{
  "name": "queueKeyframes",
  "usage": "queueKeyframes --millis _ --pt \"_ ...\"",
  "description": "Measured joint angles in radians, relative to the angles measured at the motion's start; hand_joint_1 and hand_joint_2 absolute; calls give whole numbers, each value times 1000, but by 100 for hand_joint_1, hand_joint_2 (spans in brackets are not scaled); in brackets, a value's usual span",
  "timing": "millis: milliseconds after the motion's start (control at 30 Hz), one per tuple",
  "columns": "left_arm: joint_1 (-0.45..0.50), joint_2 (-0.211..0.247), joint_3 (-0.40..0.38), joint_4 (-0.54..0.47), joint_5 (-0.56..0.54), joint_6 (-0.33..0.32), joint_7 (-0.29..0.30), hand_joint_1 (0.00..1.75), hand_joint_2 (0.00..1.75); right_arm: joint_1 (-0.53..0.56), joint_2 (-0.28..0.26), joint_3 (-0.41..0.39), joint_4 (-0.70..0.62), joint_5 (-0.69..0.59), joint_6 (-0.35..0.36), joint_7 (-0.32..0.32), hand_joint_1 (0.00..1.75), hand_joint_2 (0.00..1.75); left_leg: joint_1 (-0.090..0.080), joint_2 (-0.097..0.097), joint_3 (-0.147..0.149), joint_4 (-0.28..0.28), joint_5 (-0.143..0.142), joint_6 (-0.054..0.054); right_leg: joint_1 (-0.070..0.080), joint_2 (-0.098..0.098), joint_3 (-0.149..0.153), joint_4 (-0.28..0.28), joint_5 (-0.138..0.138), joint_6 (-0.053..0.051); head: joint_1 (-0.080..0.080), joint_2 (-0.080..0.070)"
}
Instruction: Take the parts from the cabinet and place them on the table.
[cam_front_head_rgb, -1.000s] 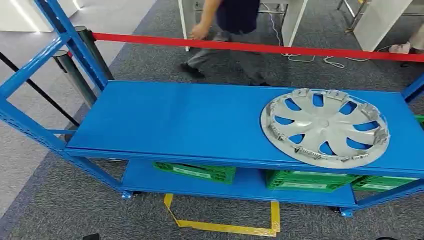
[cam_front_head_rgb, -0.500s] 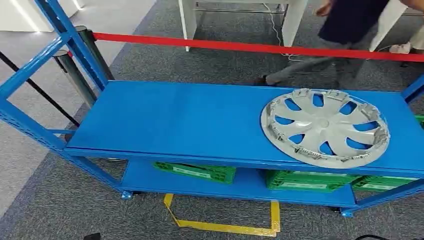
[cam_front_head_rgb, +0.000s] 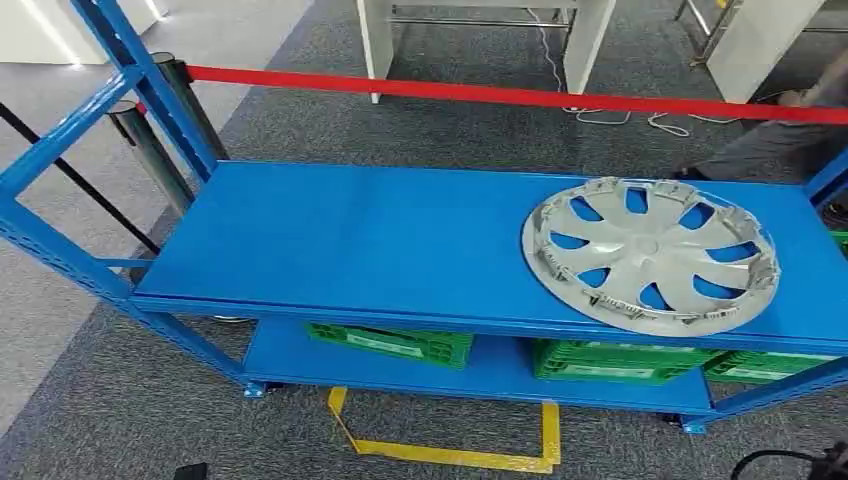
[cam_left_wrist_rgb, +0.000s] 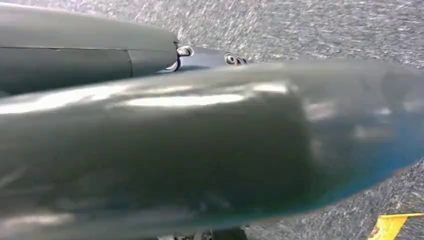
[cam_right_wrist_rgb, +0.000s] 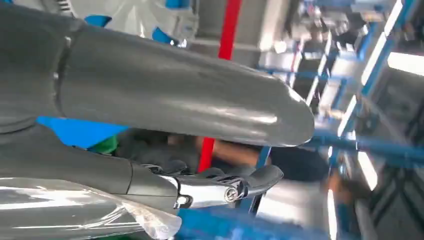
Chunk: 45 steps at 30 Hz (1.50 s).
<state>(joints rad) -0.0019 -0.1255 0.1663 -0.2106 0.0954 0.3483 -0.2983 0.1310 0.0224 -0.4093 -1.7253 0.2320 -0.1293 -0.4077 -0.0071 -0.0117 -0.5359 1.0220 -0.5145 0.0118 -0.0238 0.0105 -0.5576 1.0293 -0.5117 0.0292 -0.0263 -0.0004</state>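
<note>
A silver hubcap (cam_front_head_rgb: 650, 255) with several spokes lies flat on the right part of the blue cabinet's top shelf (cam_front_head_rgb: 360, 240). A piece of that same hubcap (cam_right_wrist_rgb: 135, 15) appears in the right wrist view, beyond my right hand (cam_right_wrist_rgb: 165, 95). The thick grey thumb and a darker finger of that hand are stretched out and apart, and nothing is between them. My left hand (cam_left_wrist_rgb: 150, 150) hangs over grey carpet. Its thumb is close to the camera, one finger lies straight beside it, and it holds nothing.
Green crates (cam_front_head_rgb: 395, 343) sit on the lower shelf. A red barrier tape (cam_front_head_rgb: 500, 95) on dark posts (cam_front_head_rgb: 150, 150) runs behind the cabinet, with white table legs (cam_front_head_rgb: 375, 40) beyond. A person (cam_front_head_rgb: 780, 140) is at the far right. Yellow floor tape (cam_front_head_rgb: 450, 455) marks the carpet in front.
The person behind the red tape has walked from the left to the far right edge. The hubcap and the cabinet have not moved.
</note>
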Motion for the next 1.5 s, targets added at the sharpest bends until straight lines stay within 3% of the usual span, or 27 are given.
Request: queueKeyframes --millis 133,233,400,633,833,1100,1500 --pt "-2 5 0 0 -9 -14 11 0 0 -42 -69 30 45 50 -1 21 0 0 0 -1 1 1 0 0 0 -2 0 0 0 0 0 0" --pt "-2 7 0 0 -14 -34 4 0 0 -38 -82 74 38 111 -66 -17 0 0 0 -1 1 0 0 0 0 -1 -1 0 0 0 0 0" --pt "-2 8 0 0 -16 -29 -5 0 0 -20 -92 113 15 138 -90 -36 0 0 1 -1 0 0 0 0 1 -1 -1 0 0 0 0 0" --pt "-4 8 0 0 -22 -11 14 0 0 -4 -119 154 2 162 -57 13 0 0 1 0 0 0 0 0 1 0 -1 0 0 0 0 0" --pt "-4 10 0 0 -43 -25 19 0 0 -6 -188 235 16 374 -20 93 0 0 0 0 0 1 0 0 0 0 0 0 0 0 0 0" --pt "-9 19 0 0 -75 -48 29 0 0 -133 -297 328 164 427 21 155 0 0 0 -1 0 1 1 1 0 -1 -1 0 1 1 0 0" --pt "-15 24 0 0 -99 -76 31 0 0 -386 -375 397 447 453 63 184 0 0 0 0 0 2 1 2 0 0 -1 0 2 2 0 0"
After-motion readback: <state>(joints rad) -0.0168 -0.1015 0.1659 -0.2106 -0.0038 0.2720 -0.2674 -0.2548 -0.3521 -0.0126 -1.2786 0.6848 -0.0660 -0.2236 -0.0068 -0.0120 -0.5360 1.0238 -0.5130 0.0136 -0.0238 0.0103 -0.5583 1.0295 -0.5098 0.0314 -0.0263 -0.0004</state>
